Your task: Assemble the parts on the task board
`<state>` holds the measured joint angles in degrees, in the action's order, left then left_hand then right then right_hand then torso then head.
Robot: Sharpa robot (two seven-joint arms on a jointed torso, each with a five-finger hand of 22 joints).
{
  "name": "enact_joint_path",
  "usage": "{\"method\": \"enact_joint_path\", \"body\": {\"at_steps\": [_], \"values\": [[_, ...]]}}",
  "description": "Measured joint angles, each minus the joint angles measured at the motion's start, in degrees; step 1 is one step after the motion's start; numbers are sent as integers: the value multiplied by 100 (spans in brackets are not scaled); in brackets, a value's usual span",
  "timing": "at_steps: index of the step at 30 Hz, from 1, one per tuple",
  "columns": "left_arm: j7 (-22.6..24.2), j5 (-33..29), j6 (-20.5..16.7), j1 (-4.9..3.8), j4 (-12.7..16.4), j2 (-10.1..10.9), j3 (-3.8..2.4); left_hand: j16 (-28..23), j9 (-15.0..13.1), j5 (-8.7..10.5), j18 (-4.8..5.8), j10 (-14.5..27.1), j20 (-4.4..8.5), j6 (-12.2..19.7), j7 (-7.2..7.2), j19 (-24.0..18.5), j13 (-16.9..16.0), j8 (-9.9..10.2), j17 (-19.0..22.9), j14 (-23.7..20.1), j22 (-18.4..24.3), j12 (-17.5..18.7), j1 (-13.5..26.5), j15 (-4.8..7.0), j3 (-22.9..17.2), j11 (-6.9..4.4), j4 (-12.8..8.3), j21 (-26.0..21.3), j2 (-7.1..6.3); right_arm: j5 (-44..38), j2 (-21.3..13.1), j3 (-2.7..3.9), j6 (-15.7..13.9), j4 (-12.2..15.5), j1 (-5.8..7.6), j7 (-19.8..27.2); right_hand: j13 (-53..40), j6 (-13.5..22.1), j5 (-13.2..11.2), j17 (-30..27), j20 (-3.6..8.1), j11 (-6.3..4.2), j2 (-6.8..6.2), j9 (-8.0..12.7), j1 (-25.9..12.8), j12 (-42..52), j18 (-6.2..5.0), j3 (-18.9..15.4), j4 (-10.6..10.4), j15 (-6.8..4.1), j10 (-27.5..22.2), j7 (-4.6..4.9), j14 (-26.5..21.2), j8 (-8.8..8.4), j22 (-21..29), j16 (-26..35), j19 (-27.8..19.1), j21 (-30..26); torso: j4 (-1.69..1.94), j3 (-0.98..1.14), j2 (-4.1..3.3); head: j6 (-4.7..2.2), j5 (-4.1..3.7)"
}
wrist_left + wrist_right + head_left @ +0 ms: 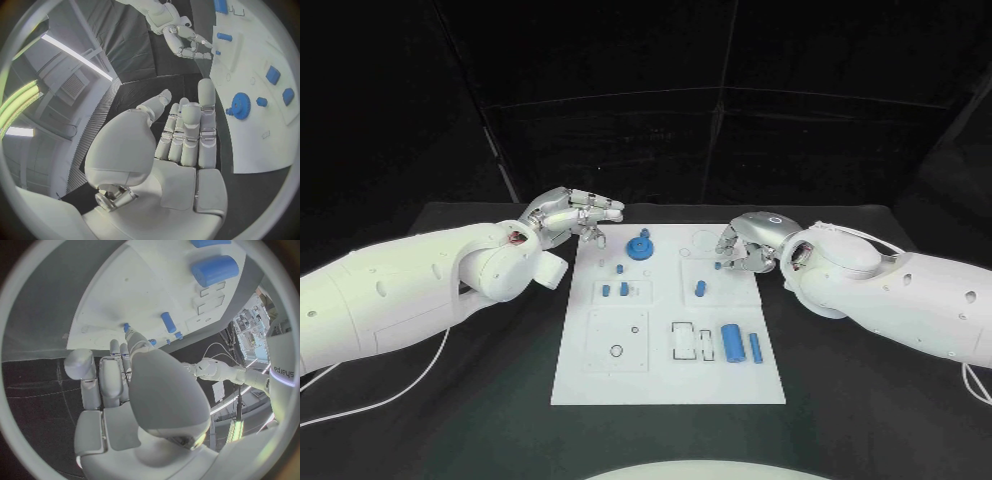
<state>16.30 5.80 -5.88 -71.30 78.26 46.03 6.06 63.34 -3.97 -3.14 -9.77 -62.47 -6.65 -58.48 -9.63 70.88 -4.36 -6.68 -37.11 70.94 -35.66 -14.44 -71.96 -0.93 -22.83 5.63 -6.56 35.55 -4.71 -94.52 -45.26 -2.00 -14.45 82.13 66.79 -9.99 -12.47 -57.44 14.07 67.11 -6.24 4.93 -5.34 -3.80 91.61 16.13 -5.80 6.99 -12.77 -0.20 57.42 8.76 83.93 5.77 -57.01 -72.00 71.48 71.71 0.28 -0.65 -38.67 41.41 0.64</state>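
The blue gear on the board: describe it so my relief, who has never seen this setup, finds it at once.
Start at the white task board in the middle of the black table. Go to its far edge, between the left hand and the right hand. The blue gear lies there: the only round, toothed blue part, while the other blue parts are plain pegs and cylinders.

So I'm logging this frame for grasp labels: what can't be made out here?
- Right hand, head view: its curled fingers hide whether it holds a small blue part.
- Right wrist view: the palm covers the fingertips.
- White task board, head view: its small outlined recesses are too small to read.
- Left hand: holds nothing, fingers extended.
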Motion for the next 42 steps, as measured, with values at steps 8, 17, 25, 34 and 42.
{"method": "enact_joint_path", "body": {"at_steps": [8,17,25,34,42], "values": [[89,-177,28,3,19,-8,1,-33,7,0,1,0,21,0,0,-21,0,0,75,-41,25,0,-26,0,32,0,0,-26,26,-26,119,1,76,-84,-65,-4,168,-17,-23,23,-22,41,2,-11,47,-67,0,228,55,21,41,17,21,-22,-41,-22,21,35,-3,-1,-4,27,30],[103,-247,46,5,14,-24,1,-60,6,0,2,0,7,1,0,-35,1,0,126,-82,34,-22,-53,0,32,0,0,-47,52,-21,184,-2,183,-133,-97,9,292,-63,-22,22,-21,36,1,-16,46,-93,0,386,66,21,128,20,21,-22,-55,-22,21,34,-5,2,-3,34,52],[104,-271,59,6,-14,-37,2,-99,6,0,3,1,2,1,0,-40,-4,0,167,-114,46,-22,-82,-8,47,1,-15,-71,82,-7,247,2,239,-170,-103,24,425,-201,-151,55,-10,29,1,-27,46,-118,1,667,124,20,302,7,21,-22,-154,-83,113,125,-7,2,-1,31,61],[104,-282,69,7,-28,-44,2,-99,5,0,3,1,2,1,1,-40,-3,1,177,-123,48,-44,-82,1,47,1,-15,-71,82,7,276,10,349,-212,-95,-9,562,-431,-553,-86,30,-38,74,-44,49,-134,1,1195,328,20,582,-12,21,-18,-426,-52,237,291,-10,-1,-1,52,68],[104,-285,70,7,-23,-50,4,-99,5,0,4,1,2,1,1,-40,-3,1,150,-122,47,-44,-82,0,47,1,-15,-71,82,-44,292,15,363,-200,-95,-114,619,-468,-573,-130,51,-33,-1,-47,-49,-171,1,1422,534,20,668,-5,21,1,-483,-52,257,323,-10,0,-1,72,88]]}}
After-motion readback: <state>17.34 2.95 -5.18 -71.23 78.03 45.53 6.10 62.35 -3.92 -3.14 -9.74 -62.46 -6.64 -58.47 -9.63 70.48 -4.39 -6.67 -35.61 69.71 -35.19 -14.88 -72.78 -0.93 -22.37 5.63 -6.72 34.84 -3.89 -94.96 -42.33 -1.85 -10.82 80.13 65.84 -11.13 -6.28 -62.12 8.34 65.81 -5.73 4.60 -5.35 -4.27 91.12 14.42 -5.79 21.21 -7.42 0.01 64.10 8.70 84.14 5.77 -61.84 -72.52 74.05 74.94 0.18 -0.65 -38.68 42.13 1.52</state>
